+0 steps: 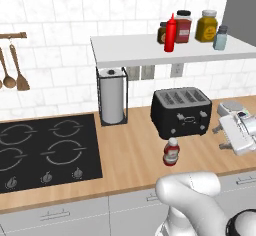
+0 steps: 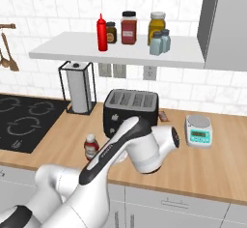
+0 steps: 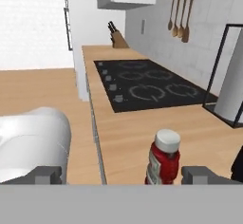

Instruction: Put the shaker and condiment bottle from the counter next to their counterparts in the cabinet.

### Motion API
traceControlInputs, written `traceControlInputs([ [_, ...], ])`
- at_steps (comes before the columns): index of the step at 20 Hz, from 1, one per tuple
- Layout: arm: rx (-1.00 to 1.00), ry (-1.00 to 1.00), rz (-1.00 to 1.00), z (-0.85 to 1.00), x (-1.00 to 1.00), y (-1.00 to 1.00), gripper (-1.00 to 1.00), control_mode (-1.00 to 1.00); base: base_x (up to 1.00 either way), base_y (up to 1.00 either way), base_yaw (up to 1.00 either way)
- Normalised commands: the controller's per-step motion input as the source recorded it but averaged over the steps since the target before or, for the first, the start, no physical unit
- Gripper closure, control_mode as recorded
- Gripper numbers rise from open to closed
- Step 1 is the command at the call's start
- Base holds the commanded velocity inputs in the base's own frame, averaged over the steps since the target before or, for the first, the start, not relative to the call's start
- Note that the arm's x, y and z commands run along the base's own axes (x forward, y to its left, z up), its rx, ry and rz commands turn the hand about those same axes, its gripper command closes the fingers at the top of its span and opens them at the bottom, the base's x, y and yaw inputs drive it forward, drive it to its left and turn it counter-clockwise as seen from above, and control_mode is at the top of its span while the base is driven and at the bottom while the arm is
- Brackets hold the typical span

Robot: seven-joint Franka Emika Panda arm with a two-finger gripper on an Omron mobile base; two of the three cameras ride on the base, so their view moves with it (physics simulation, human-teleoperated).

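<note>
Gripper [image 3: 121, 174] spread wide, nothing held, low over the surface [image 1: 130, 150]; two dark fingertips [image 3: 47, 174] flank the view. One condiment bottle [image 3: 163, 157] stands upright between them, on the surface just in front of the toaster [image 1: 181, 111]. Farther left: one paper-towel holder [image 1: 112, 96], one black hob [image 1: 47, 150]. One scale [image 2: 198, 130] right of the toaster. On the cabinet [image 2: 72, 50]: two shakers [image 2: 160, 42] side by side, one slim red squeeze bottle [image 2: 101, 33], three jars [image 2: 129, 27]. Utensils [image 1: 14, 69] hang far left.
</note>
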Motion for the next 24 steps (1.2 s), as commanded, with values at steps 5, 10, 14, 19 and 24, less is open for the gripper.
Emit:
traceControlInputs([
  [5,-0.02,0.0,0.0,-0.2,0.0,0.07,-1.0,-1.0,0.0,0.0,0.0],
  [10,0.0,0.0,0.0,-0.19,0.0,0.19,-1.0,-1.0,0.0,0.0,0.0],
  [14,0.0,-0.03,0.02,-0.14,0.09,0.12,-1.0,-1.0,0.0,0.0,0.0],
  [19,0.01,-0.03,0.08,-0.14,0.14,0.0,-1.0,-1.0,0.0,0.0,0.0],
  [24,0.0,0.0,0.09,-0.02,0.19,0.02,-1.0,-1.0,0.0,0.0,0.0],
])
